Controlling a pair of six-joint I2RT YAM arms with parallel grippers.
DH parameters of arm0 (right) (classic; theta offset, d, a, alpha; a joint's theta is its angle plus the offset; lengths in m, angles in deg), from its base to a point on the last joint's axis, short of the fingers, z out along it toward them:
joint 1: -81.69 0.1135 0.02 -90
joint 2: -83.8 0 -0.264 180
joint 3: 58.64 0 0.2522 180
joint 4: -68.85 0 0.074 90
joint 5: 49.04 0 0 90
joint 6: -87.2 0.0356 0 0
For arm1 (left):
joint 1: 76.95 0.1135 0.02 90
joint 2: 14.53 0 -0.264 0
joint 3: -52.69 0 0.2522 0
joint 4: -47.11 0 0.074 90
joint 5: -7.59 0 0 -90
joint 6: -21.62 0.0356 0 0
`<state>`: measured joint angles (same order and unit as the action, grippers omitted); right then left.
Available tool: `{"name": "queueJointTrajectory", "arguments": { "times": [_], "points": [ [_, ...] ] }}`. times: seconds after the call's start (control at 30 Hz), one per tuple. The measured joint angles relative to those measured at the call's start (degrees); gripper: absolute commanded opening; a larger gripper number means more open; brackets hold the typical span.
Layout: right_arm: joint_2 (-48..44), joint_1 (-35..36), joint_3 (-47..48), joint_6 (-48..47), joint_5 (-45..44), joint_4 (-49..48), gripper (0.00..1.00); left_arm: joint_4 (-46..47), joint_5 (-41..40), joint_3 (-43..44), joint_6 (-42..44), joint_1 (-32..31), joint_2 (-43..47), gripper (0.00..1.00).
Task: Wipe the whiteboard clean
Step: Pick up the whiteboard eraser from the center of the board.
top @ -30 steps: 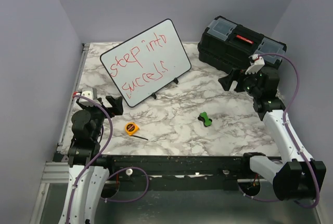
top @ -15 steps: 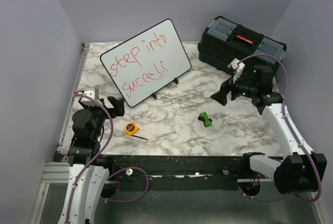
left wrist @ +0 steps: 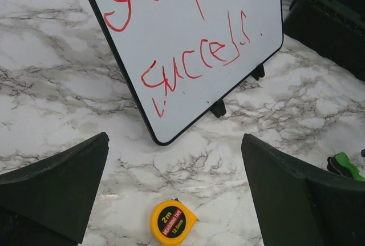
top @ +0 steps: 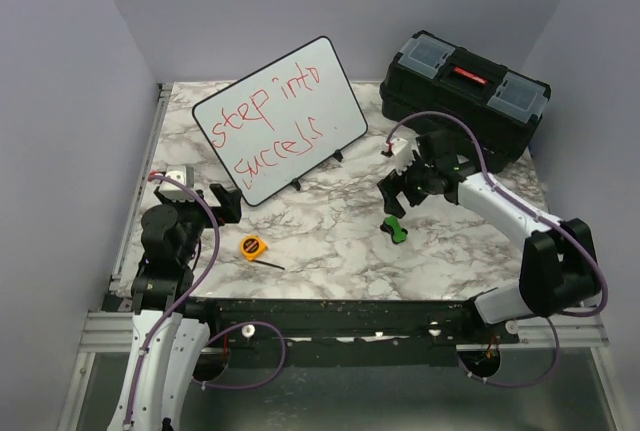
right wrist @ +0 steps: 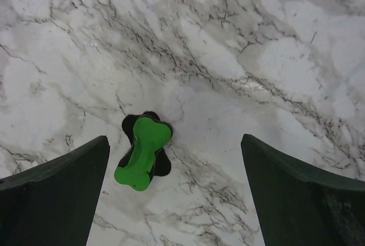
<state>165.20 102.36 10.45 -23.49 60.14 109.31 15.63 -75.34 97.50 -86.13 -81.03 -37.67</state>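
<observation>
The white, grey-veined marble-pattern worktop (top: 330,251) carries all items. The large rectangular whiteboard (top: 280,134), white with a thin black rim and rounded corners, is the reference item. It stands on the far left half of the worktop, tilted back on small black feet, with red handwriting across its face.

The black plastic toolbox (top: 465,86), with a red handle and grey lid compartments, sits to the right of the whiteboard, apart from it.

The left pincer (top: 222,201) is positioned just in front of the whiteboard's lower left corner, facing the board. Its fingers are spread and hold nothing.

The right pincer (top: 397,199) is positioned in front of the whiteboard and to its right. Its fingers are spread and hold nothing.

The round yellow tape measure (top: 254,247) lies on the worktop in front of the whiteboard's lower corner.

The small green bone-shaped eraser (top: 396,229), on a black base, lies well to the right of the whiteboard's front, directly below the right pincer, between its fingers in the wrist view.
</observation>
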Motion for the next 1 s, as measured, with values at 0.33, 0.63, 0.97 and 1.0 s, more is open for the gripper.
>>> {"name": "queueJointTrajectory", "arguments": {
  "times": [0.33,0.63,0.97,1.0],
  "points": [
    [4.2,2.3,-3.7,3.8,-4.8,1.8,0.79,-0.4,0.4,0.2,0.2,0.0,-0.1,0.99],
    [5.4,3.1,-3.8,5.2,-4.8,1.8,0.61,-0.4,0.5,0.3,0.4,0.0,-0.2,0.99],
    [8.3,5.7,-4.0,5.6,-6.7,1.9,0.52,-0.4,0.6,0.3,0.4,0.0,-0.5,0.99],
    [8.5,6.0,-4.0,5.6,-7.0,1.9,0.51,-0.4,0.6,0.3,0.4,0.0,-0.5,0.99]
  ]
}}
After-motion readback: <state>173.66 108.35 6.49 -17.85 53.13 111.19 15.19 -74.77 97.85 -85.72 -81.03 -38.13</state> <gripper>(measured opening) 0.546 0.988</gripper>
